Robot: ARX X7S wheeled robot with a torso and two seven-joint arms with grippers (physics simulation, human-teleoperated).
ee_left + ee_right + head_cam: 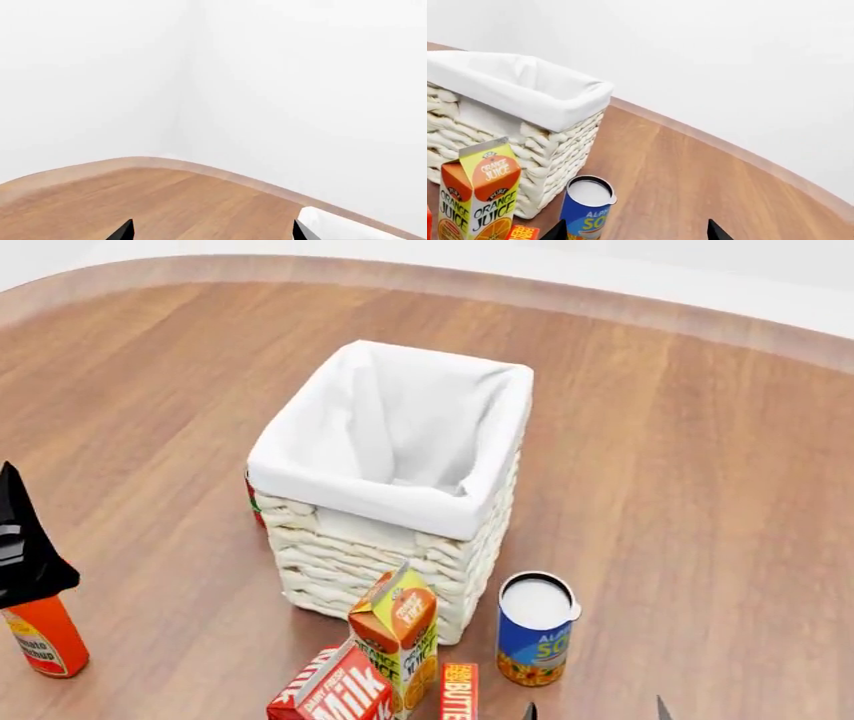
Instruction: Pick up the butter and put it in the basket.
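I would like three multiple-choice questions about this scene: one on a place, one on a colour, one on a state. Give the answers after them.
1. Where does the butter stand, in the head view?
A. Inside the basket
B. On the table, in front of the basket, beside the juice carton
C. In the right gripper

2. What colour is the body of the can?
A. Blue
B. Green
C. Black

3. What is the state of the basket?
A. Tipped over
B. Upright, nothing seen inside its liner
C. Upright, holding the milk carton

Answers: 1 B, it stands on the wood next to the juice carton. 2 A, the side is blue with a white top. 3 B, only white cloth shows inside.
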